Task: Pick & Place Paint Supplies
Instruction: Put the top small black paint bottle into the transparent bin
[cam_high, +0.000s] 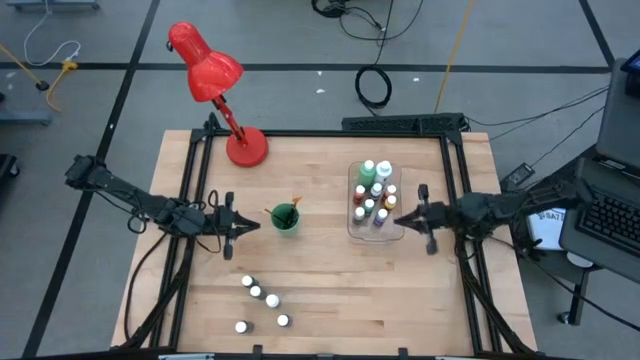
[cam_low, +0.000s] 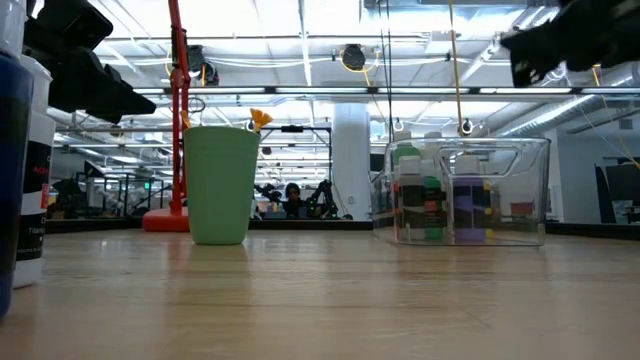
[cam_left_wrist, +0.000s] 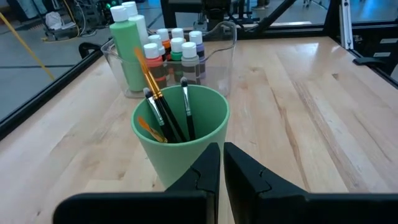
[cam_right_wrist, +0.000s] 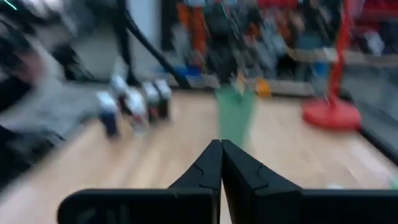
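Dark-handled paintbrushes (cam_left_wrist: 166, 115) upright in the green cup (cam_left_wrist: 180, 134), just beyond the closed, empty left tool (cam_left_wrist: 221, 163)

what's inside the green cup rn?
The green cup holds paintbrushes: three dark handles and orange bristles show in the left wrist view, standing upright and leaning on the wall. Their lower ends and the cup's bottom are hidden. No bottles are visible inside.

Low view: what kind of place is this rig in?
Likely an open robotics lab or workshop: exposed ceiling pipes and lights, a bare floor with loose cables, and a keyboard workstation beside the wooden table.
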